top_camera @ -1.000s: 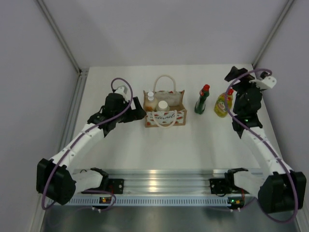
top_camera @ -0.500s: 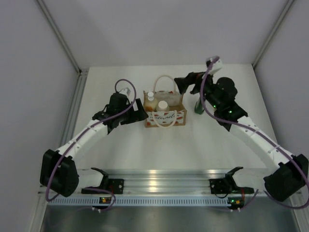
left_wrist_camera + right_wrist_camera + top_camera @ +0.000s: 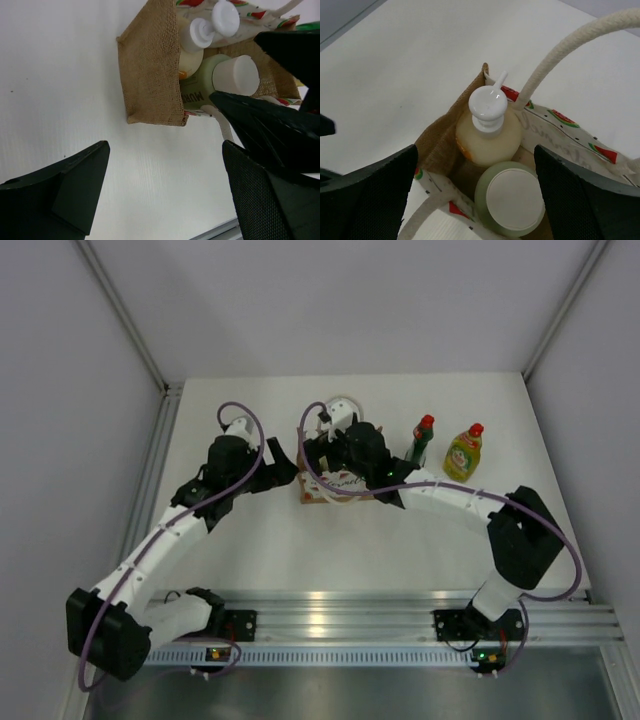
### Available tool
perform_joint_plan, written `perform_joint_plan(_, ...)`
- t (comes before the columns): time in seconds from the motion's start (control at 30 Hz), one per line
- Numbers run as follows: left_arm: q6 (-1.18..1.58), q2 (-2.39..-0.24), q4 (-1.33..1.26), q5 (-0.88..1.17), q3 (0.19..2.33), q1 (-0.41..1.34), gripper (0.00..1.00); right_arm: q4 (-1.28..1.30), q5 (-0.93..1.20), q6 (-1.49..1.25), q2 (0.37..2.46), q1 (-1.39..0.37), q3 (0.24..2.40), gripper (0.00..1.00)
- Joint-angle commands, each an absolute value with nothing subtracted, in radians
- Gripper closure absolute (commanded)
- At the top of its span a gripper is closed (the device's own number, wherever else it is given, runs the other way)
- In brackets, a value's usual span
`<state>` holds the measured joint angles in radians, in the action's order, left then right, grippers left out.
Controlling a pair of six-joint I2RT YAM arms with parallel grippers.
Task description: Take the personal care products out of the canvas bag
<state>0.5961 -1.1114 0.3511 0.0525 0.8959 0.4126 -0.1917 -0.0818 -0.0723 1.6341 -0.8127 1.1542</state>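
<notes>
Currently, you have bare table [image 3: 330,540] on the canvas bag's [image 3: 437,145] near side. Right gripper [image 3: 475,150] hangs above the cream bottle [image 3: 487,135], jaws apart.

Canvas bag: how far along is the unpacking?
Done: the dark green bottle and the yellow-green bottle stand on the table, right of the bag. In hand: nothing gripped; the right gripper hangs open over the bag's mouth. To do: the cream pump bottle and the white-capped bottle, both inside the bag. About halfway.
</notes>
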Motion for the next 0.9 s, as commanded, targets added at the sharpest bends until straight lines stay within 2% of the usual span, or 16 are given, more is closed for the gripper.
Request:
perform_joint_plan(0.0, 0.597, -1.016, 0.307, -0.053, 0.873, 0.413, 0.02, -0.343, -0.207, -0.081, 1.655, -0.827, 1.209, 0.07)
perform_joint_plan(0.07, 0.607, -0.956, 0.307, -0.092, 0.851, 0.414, 0.02, -0.367, -0.216, -0.078, 1.675, -0.828, 1.212, 0.10)
perform_joint_plan(0.2, 0.623, -0.856, 0.307, -0.216, 0.813, 0.414, 0.02, -0.393, -0.225, -0.066, 1.726, -0.828, 1.241, 0.24)
perform_joint_plan(0.3, 0.620, -0.818, 0.307, -0.235, 0.804, 0.413, 0.02, -0.406, -0.216, -0.078, 1.756, -0.828, 1.256, 0.31)
perform_joint_plan(0.67, 0.617, -0.798, 0.305, -0.245, 0.795, 0.413, 0.02, -0.443, -0.245, -0.068, 1.855, -0.830, 1.338, 0.48)
perform_joint_plan(0.87, 0.615, -0.819, 0.305, -0.238, 0.798, 0.414, 0.02, -0.442, -0.258, -0.058, 1.901, -0.828, 1.353, 0.53)
